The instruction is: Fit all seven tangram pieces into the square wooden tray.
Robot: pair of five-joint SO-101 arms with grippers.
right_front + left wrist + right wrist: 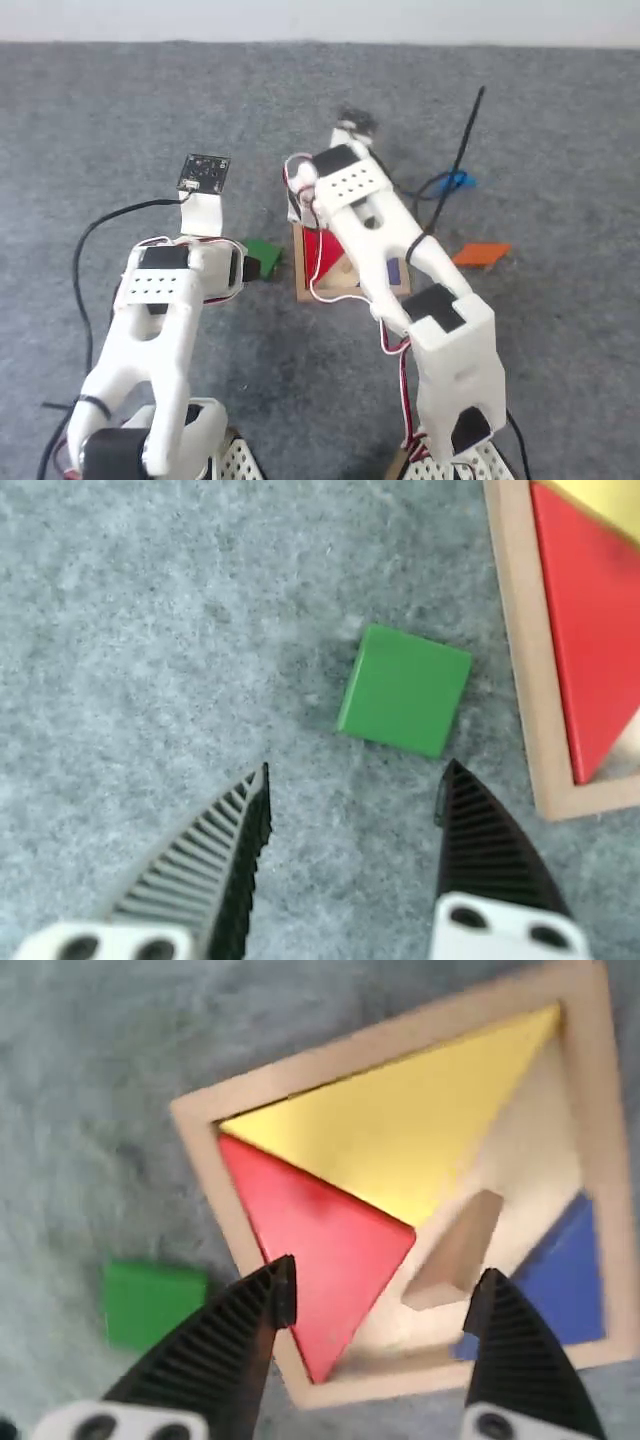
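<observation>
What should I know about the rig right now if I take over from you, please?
Left gripper: open, empty, just short of the green square, which lies on the carpet beside the wooden tray.
Right gripper: open, empty, above the tray.
Done: yellow triangle, red triangle and blue piece are in the tray; a plain wooden piece lies between red and blue.
Left: at least the green square and the orange parallelogram, both on the carpet.

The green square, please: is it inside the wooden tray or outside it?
Outside. The green square lies flat on the grey mat beside the tray, clear of its rim.
</observation>
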